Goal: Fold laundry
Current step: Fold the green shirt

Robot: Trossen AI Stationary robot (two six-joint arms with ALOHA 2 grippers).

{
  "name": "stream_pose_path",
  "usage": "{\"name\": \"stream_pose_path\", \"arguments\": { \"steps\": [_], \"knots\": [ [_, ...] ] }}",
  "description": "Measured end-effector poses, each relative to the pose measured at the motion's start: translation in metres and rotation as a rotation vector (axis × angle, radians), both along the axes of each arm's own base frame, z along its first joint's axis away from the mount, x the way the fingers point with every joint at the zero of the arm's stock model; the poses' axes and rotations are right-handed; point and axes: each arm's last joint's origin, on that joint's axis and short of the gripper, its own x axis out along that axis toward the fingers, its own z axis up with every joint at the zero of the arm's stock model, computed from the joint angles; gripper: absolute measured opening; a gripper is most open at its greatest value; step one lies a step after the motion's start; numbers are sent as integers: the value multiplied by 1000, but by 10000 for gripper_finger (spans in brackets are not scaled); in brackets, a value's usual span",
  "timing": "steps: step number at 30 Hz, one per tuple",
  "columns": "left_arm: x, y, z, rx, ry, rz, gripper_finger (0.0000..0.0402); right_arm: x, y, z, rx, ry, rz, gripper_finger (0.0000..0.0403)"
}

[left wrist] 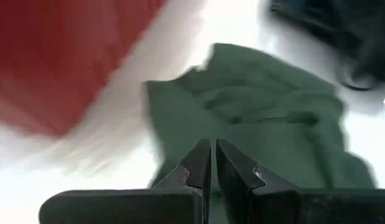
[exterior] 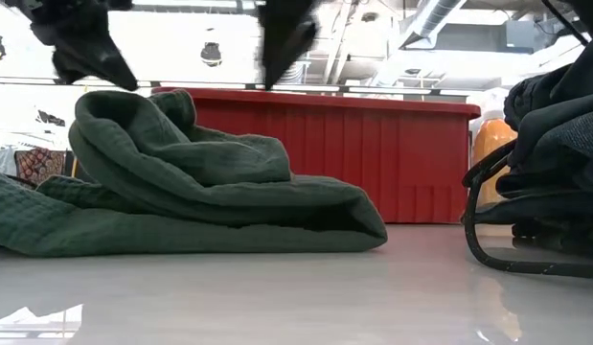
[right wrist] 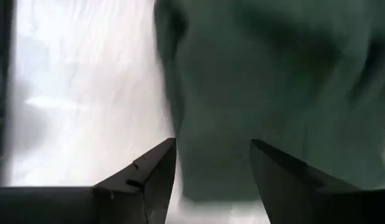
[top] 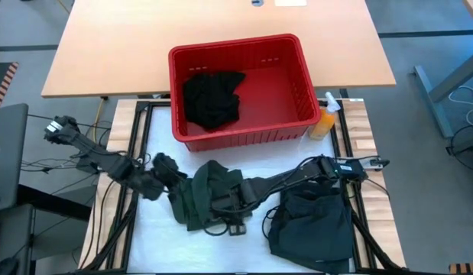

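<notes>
Lying on the bench: a crumpled dark green garment (top: 209, 191) is seen near the middle of the white bench (top: 152, 252), bunched into thick folds and not yet folded flat.
Green garment, low view: the green garment (exterior: 200, 182) is shown as a rumpled heap resting on the bench surface, with the basket wall behind it.
Left gripper: the left gripper (top: 169, 169) is held at the left edge of the green garment; in its wrist view the fingers (left wrist: 198, 165) are seen pressed almost together above the cloth, with nothing gripped between them.
Right gripper: the right gripper (top: 225, 202) is reached across from the right and is placed over the green garment's near right part; in its wrist view the fingers (right wrist: 152, 168) are spread wide apart, with green cloth seen beyond the gap and nothing clasped.
Contact: whether either gripper touches the cloth cannot be told.
Dark teal garment: a dark teal garment (top: 312, 221) is piled at the right of the bench, under the right arm, apart from the green one.
Red basket: a red plastic basket (top: 297, 84) is set at the far side of the bench, beyond the green garment.
Black garment: a black garment (top: 212, 99) is heaped inside the basket, toward its left half.
Orange bottle: an orange spray bottle (top: 324, 118) is stood just beside the basket's right wall.
</notes>
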Motion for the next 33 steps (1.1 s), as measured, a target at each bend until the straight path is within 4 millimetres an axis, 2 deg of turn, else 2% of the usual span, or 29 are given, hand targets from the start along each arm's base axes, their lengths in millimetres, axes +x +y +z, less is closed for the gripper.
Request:
{"name": "stream_pose_path", "arguments": {
  "steps": [4, 7, 11, 15, 20, 23, 25, 29, 33],
  "knots": [
    [29, -3, -1, -29, -55, -140, 15, -23, 7, 11, -27, 104, -54, 222],
    [48, -2, 2, -64, -134, -242, 16, -32, 10, 21, -73, 84, -90, 217],
    [64, 0, 1, -90, -185, -330, 32, -42, 5, 34, -100, 86, -155, 212],
    [81, 0, 2, -58, -178, -418, 80, -57, 14, 39, -225, 75, -205, 206],
    [117, -3, 4, -4, -79, -471, 158, -86, 16, 49, -232, 35, -266, 203],
    [142, -7, -1, 58, 28, -491, 191, -109, 13, 37, -222, 33, -364, 202],
    [157, -11, -7, 102, 117, -487, 201, -125, 13, 31, -157, -24, -427, 202],
    [184, -12, -17, 136, 221, -480, 200, -149, 18, 15, 10, -162, -499, 202],
    [204, -14, -24, 202, 277, -575, 187, -163, 24, -9, 132, -249, -519, 202]
  ]
}}
